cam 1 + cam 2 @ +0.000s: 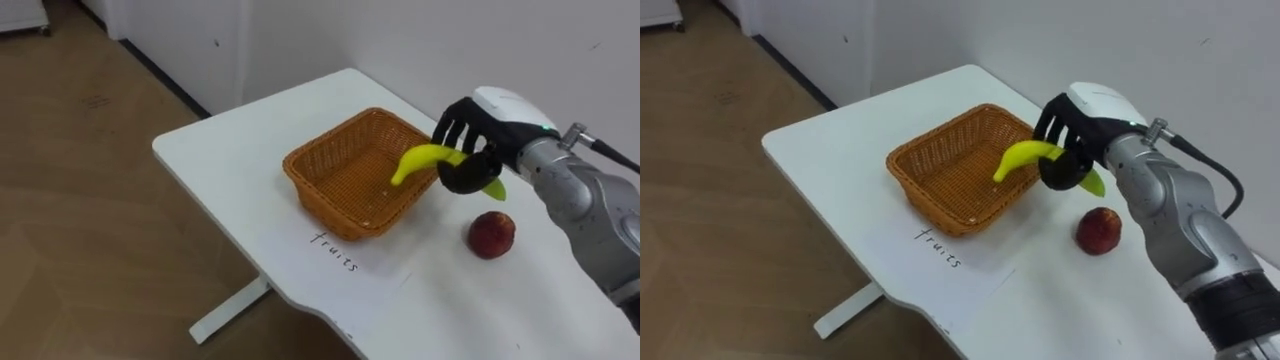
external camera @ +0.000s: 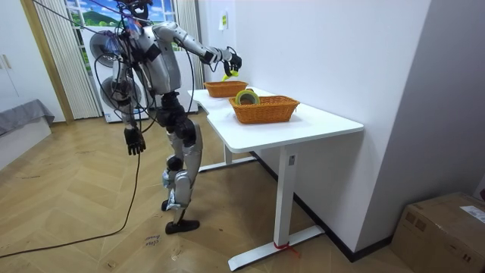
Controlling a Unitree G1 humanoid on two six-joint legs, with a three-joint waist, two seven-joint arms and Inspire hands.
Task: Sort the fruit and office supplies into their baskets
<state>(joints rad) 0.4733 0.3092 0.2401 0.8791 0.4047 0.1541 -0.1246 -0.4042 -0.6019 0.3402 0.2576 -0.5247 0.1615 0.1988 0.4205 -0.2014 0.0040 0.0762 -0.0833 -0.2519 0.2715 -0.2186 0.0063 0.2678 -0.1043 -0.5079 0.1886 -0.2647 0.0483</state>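
A yellow banana (image 1: 425,160) hangs over the right rim of the empty wicker fruit basket (image 1: 320,185), its tip pointing down into the basket. My right hand (image 1: 470,125) is shut on the banana's other end, with dark fingers curled over it. A red apple (image 1: 491,234) lies on the white table (image 1: 230,150), just right of the basket and below the hand. In the room view my left hand (image 2: 135,142) hangs at my side with relaxed fingers, and I stand at the table's long edge with the right arm reaching to the far basket (image 2: 220,89).
A handwritten paper label (image 1: 335,250) lies in front of the fruit basket. A second wicker basket (image 2: 265,110) nearer the room camera holds a roll-like item (image 2: 246,96). The wall runs right behind the table. A cardboard box (image 2: 447,227) sits on the floor.
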